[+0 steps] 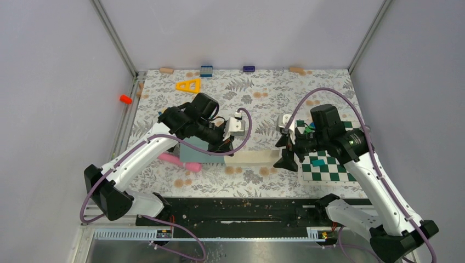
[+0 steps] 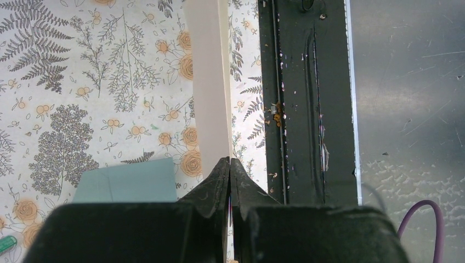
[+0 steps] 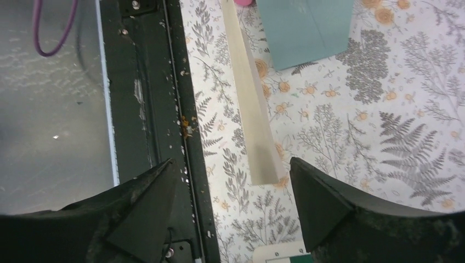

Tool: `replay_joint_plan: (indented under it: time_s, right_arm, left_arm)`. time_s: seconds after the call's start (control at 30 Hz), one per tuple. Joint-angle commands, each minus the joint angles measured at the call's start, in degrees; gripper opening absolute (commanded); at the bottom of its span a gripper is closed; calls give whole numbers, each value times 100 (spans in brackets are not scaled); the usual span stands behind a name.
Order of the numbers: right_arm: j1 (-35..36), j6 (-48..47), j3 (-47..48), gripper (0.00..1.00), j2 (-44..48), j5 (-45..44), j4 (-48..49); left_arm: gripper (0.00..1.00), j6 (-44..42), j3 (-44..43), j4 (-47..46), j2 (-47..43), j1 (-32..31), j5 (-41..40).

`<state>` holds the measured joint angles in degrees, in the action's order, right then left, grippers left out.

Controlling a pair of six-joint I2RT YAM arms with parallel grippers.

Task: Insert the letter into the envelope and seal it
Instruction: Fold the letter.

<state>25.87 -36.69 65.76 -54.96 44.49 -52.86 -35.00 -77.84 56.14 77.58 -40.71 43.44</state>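
The left gripper (image 2: pixel 229 162) is pinched tight on one end of the letter (image 2: pixel 208 82), a folded cream sheet that runs away from its fingertips along the near side of the floral-covered bench (image 1: pixel 257 98). At the letter's other end the right gripper (image 3: pixel 231 163) stands wide. Its two dark fingers (image 3: pixel 148 192) sit on either side of the paper's free corner without touching it. From the right wrist view the letter looks tilted up on its fold, though it is hard to tell whether that free end rests on the bench or hangs just above it. The envelope (image 1: pixel 193 154), muted teal-grey, lies flat on the bench just beside the letter's gripped end, partly hidden under the left arm in the top view. A pink object (image 1: pixel 174 160) lies against the envelope's left edge. A green-and-white checkerboard mat (image 1: pixel 321 174) lies under the right arm, and a yellow triangle (image 1: pixel 188 85) sits well apart towards the far side.
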Motion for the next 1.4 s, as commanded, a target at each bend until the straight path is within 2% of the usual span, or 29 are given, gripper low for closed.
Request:
replay_joint_plan:
  time_s: [0.0, 0.3, 0.5, 0.63, 0.9, 1.1, 1.2, 1.23, 1.37]
  right_arm:
    - [2, 437, 113, 83, -419, 496, 432]
    - [154, 701, 277, 86, -812, 727, 902]
    - [455, 672, 216, 73, -1014, 657, 895]
    - [565, 664, 183, 63, -1156, 567, 892]
    - [636, 665, 184, 36, -1187, 481, 895]
    - [639, 628, 294, 1, -1213, 494, 738]
    - [639, 683, 340, 0, -1229, 423, 716]
    - [634, 701, 341, 0, -1222, 421, 716]
    - [607, 812, 398, 0, -1078, 429, 723]
  left_arm:
    - [0, -151, 6, -37, -226, 28, 103]
    - [0, -178, 47, -40, -213, 28, 137]
    - [0, -160, -7, -34, -182, 28, 158]
    - [0, -138, -12, -34, -182, 28, 161]
    - [0, -123, -16, -33, -208, 28, 176]
    - [0, -95, -63, -41, -253, 44, 184]
    - [0, 20, -31, -212, -384, 160, 290]
    - [3, 64, -2, -300, -457, 206, 328]
    - [57, 489, 243, -910, -813, 522, 332]
